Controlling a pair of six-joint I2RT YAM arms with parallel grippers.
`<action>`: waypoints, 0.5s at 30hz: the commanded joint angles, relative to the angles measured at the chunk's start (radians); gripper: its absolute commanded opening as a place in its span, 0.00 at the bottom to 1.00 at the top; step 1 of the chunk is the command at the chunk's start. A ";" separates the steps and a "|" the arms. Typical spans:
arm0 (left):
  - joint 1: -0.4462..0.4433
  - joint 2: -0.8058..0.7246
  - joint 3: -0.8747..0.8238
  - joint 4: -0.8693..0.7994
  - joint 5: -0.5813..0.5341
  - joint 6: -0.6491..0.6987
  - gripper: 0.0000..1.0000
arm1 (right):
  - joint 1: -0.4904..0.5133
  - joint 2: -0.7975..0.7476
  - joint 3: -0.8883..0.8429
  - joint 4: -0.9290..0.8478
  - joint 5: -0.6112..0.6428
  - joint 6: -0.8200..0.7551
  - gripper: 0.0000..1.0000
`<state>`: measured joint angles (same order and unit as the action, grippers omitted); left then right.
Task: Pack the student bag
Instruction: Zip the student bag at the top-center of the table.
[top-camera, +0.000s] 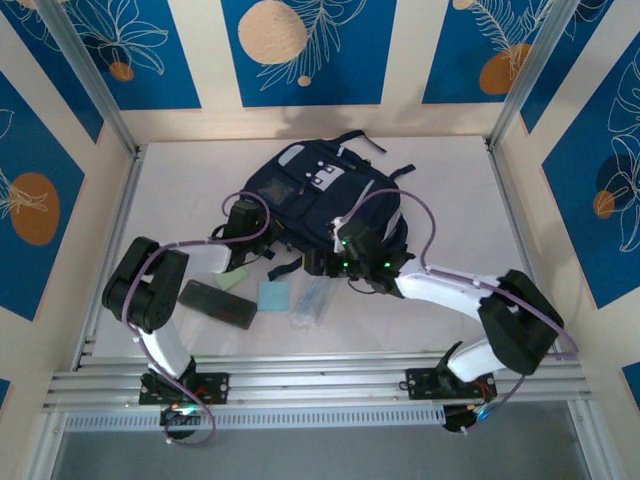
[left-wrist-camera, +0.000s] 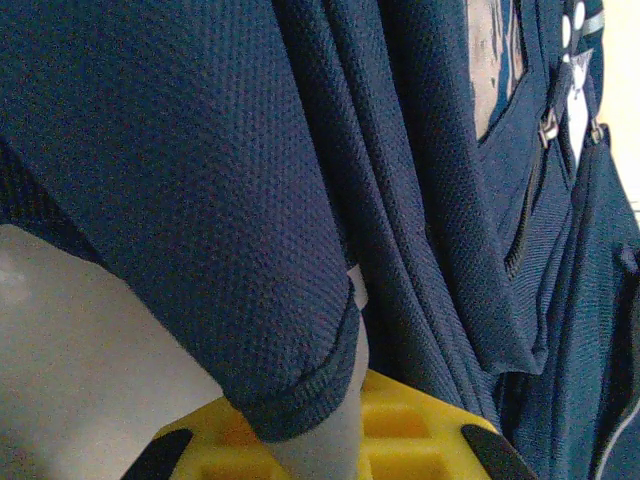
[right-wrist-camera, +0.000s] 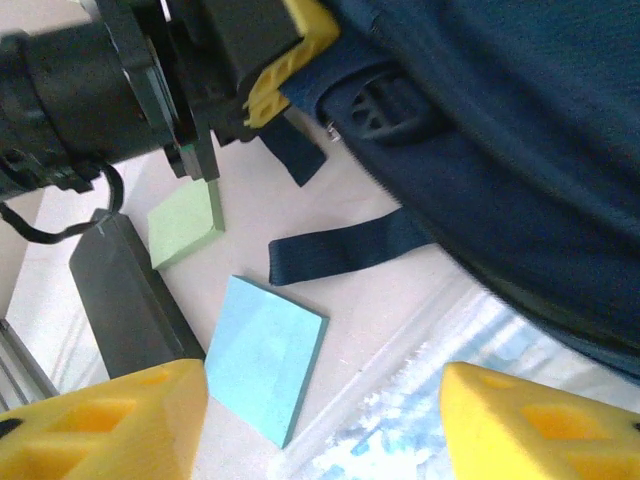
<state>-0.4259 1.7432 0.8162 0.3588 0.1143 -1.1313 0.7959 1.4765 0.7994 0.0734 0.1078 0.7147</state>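
Opening the student bag (top-camera: 310, 190) looks to be the step in hand.
Bag: lies at the far middle of the worktop (top-camera: 450, 200).
Left gripper (left-wrist-camera: 325, 445): pinched together on a fold of the bag's navy fabric, on the side facing the near-left corner.
Right gripper (right-wrist-camera: 330, 430): fingers apart, empty, above a blue pad (right-wrist-camera: 265, 355) and a clear packet (right-wrist-camera: 400, 420).
Unpacked toward the near edge: green pad (right-wrist-camera: 183, 225), dark case (right-wrist-camera: 125, 300).
Next move, likely: lift the fold to bare an opening, then close on one item.
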 joint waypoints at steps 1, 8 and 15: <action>-0.047 -0.061 0.019 0.083 0.036 -0.067 0.08 | 0.031 0.078 0.051 0.121 0.038 -0.027 0.59; -0.086 -0.077 0.017 0.110 0.056 -0.145 0.06 | 0.052 0.243 0.119 0.197 0.169 0.018 0.56; -0.098 -0.106 0.009 0.117 0.050 -0.165 0.05 | 0.055 0.332 0.193 0.145 0.413 -0.011 0.56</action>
<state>-0.5026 1.7016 0.8162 0.3962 0.1139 -1.2785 0.8490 1.7832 0.9428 0.2222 0.3607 0.7212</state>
